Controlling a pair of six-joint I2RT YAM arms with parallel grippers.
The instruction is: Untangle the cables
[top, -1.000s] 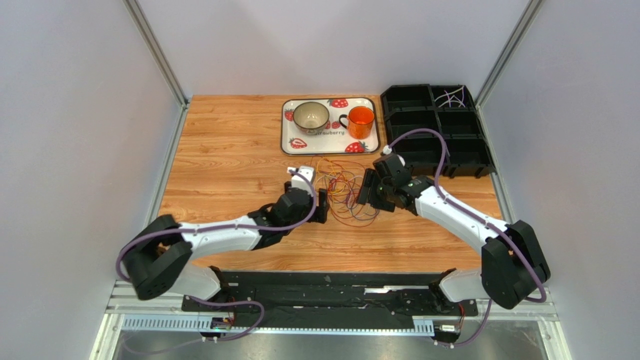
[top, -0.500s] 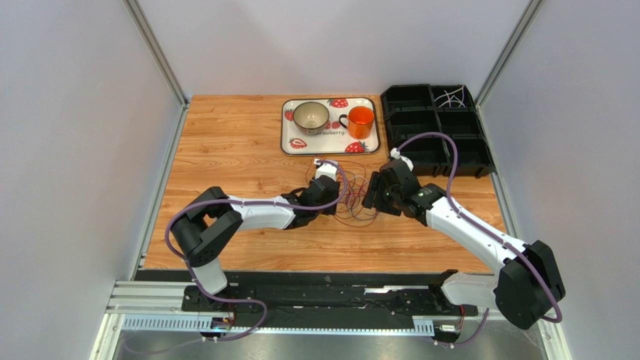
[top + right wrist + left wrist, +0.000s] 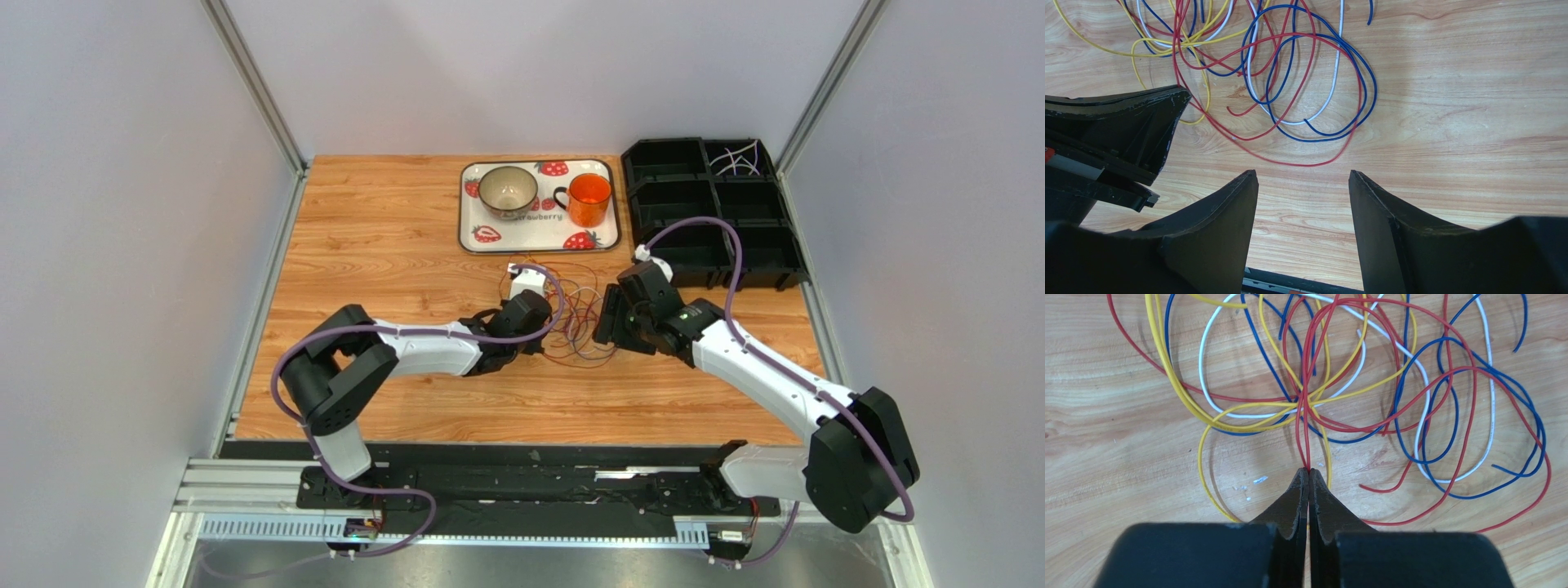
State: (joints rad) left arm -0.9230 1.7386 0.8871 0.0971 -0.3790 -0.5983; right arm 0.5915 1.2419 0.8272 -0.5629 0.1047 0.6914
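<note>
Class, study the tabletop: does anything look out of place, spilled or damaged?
The cables lie in one knotted heap on the table, red, blue, yellow and white loops crossing. Small white flecks mark the wood near the left arm's fingers. The bowl and mug stand upright; nothing spilled.

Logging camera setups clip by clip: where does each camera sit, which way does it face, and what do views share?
Top external: above and behind the bases, looking down on the table; both arms show, left claw and right claw flanking the cables.
Left wrist: on the left arm, looking down past shut fingers pinching a red cable.
Right wrist: on the right arm, looking down past open fingers; left claw at left.
Shared: all three show the cables.
</note>
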